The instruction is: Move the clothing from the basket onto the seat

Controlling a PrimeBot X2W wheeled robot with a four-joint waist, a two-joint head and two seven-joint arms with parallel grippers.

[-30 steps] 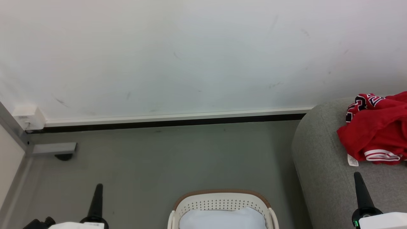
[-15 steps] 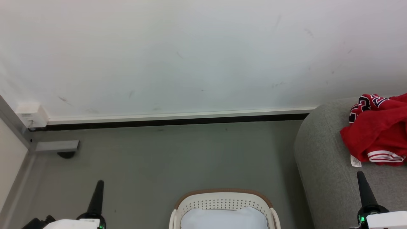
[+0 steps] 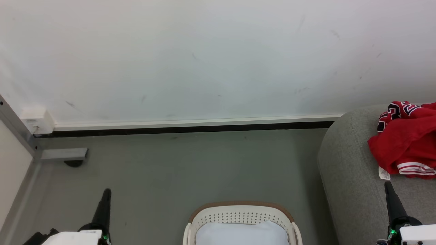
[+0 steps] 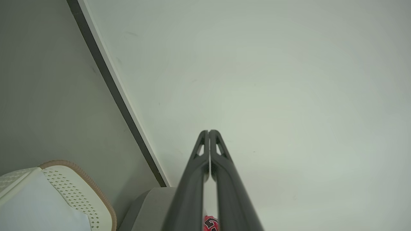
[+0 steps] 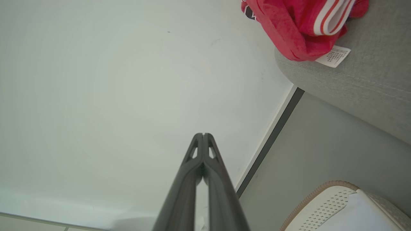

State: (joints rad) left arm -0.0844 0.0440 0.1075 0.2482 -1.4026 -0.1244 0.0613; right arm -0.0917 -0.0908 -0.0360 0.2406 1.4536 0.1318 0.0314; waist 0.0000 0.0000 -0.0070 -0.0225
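Sofa (image 3: 351, 177) under jersey (image 3: 405, 143), wrist view shows printed tag (image 5: 334, 56)

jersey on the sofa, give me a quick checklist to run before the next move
1. The jersey lies on the sofa: ok.
2. The whole jersey is on the cushion: cannot tell, the head view's edge cuts it off.
3. No red clothing in the basket: ok in the part that shows, which holds a pale sheet; its near part is out of frame.
4. The left end effector is shut and empty: ok.
5. The right end effector is shut, empty and apart from the jersey: ok.
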